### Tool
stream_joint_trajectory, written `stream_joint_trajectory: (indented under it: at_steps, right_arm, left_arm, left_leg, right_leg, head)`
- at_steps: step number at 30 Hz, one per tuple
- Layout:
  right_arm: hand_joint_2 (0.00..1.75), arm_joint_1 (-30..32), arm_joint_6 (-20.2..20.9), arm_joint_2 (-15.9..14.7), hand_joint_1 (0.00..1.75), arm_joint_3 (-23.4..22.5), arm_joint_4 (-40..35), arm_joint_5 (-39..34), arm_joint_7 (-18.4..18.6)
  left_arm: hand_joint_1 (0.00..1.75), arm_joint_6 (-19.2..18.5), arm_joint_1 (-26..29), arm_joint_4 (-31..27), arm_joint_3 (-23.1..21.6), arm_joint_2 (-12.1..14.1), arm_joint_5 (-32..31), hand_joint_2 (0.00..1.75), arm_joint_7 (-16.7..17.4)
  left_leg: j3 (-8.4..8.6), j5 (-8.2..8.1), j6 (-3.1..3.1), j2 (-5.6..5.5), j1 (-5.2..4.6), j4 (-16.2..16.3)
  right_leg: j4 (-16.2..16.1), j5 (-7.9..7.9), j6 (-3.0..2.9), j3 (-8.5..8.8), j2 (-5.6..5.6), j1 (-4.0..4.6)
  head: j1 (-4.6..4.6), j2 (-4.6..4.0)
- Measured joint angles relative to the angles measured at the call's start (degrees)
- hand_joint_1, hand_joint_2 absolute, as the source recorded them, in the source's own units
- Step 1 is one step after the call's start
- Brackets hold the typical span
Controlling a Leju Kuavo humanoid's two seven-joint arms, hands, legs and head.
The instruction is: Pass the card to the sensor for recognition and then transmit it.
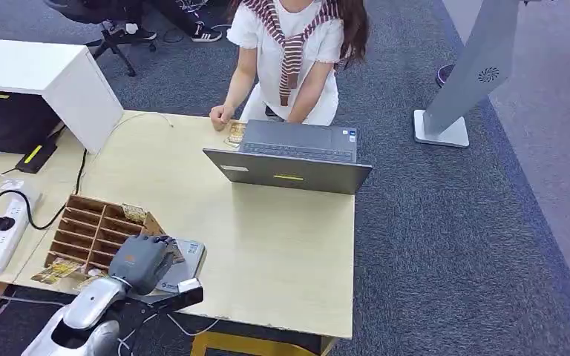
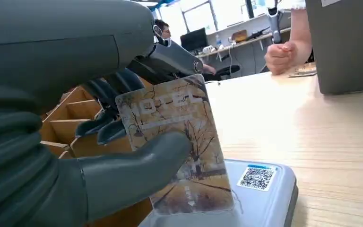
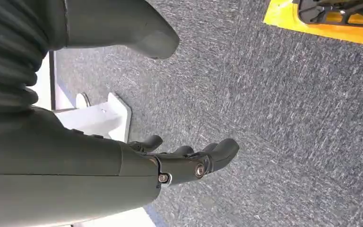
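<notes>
Flanking sensor (image 1: 183,261): wooden organizer (image 1: 89,231), laptop (image 1: 293,159)

The matt grey plastic left hand (image 2: 75,156) is gripping a glossy printed plastic card (image 2: 179,146), which is reflecting light above the smooth pale-grey plastic sensor pad (image 2: 264,198). Beside the pad, the unfinished brown wooden slotted organiser (image 1: 93,230) is showing a matt grain. The pale laminated wood-grain table (image 1: 267,237) under the pad is looking smooth and slightly satin.
</notes>
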Motion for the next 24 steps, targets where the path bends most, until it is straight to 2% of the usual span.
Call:
stream_joint_trajectory:
  at_steps: [12,18,22,24]
  right_arm:
    - [1.75,0.0,0.0,0.0,0.0,0.0,0.0,0.2,0.0]
    - [1.75,0.0,0.0,0.0,0.0,0.0,0.0,0.1,0.0]
    - [1.75,0.0,0.0,0.0,0.0,0.0,0.1,0.4,-0.2]
    - [1.75,-0.1,0.0,0.0,0.0,0.0,0.1,0.5,-0.4]
  left_arm:
    - [1.75,0.2,-0.1,0.1,0.0,0.3,0.1,1.75,-0.1]
    - [1.75,8.3,-1.2,0.1,-0.3,-1.0,-3.5,1.75,-0.3]
    - [1.75,14.6,-4.6,-0.1,-0.4,-2.4,-5.3,1.75,-0.5]
    - [1.75,15.6,-7.1,-0.1,-0.4,-2.7,-5.3,1.75,-0.5]
  left_leg:
    - [0.01,0.0,0.0,0.0,0.0,0.0]
    - [-0.01,0.04,0.05,-0.04,0.0,0.0]
    - [-0.02,0.05,0.06,-0.05,-0.01,0.0]
    - [-0.03,0.06,0.06,-0.09,-0.01,0.0]
  right_leg:
    - [0.0,0.0,0.0,0.01,0.0,0.0]
    - [0.0,0.01,0.01,-0.02,-0.02,0.0]
    - [0.0,0.05,0.02,-0.03,-0.04,0.0]
    - [0.0,0.07,0.03,-0.03,-0.05,0.0]
  head:
    - [0.02,0.0]
    - [0.02,0.0]
    - [0.0,0.0]
    - [0.0,-0.02]
